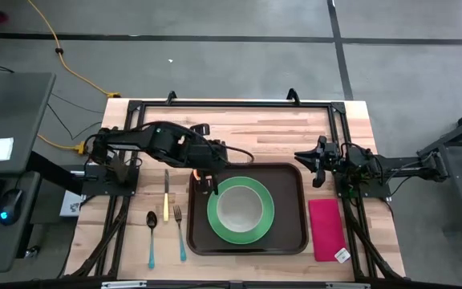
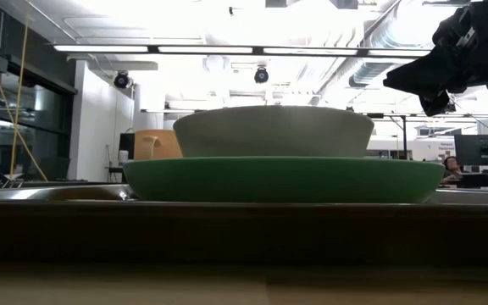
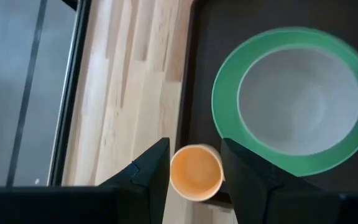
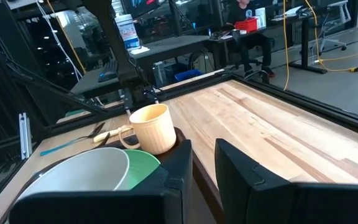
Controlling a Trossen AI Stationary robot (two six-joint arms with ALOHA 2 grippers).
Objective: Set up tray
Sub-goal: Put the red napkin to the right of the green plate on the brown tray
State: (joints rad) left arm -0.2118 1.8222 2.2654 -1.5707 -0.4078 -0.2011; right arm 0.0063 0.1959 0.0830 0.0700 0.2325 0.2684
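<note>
Dark-brown plastic, the tray lies near the middle of the wooden worktop, its long axis running from one arm's side to the other's. On it sits a green plate with a pale bowl inside. The left pincer hangs over the tray's corner nearest its own side, directly above a tan mug. In the left wrist view the mug's mouth shows between the two dark fingers, which stand partly apart on either side of it; whether they press the mug's wall or merely flank it I cannot quite tell, and the mug may already rest on the tray. So the tray lies straight beneath this pincer, with the plate just beside the mug.

That arm reaches in high from its base, forearm stretched across the worktop, wrist turned to point down. The right pincer waits beyond the tray's far end, nearly closed and holding nothing. A knife, fork and spoon lie off the tray on the left arm's side, a pink napkin on the right's.
</note>
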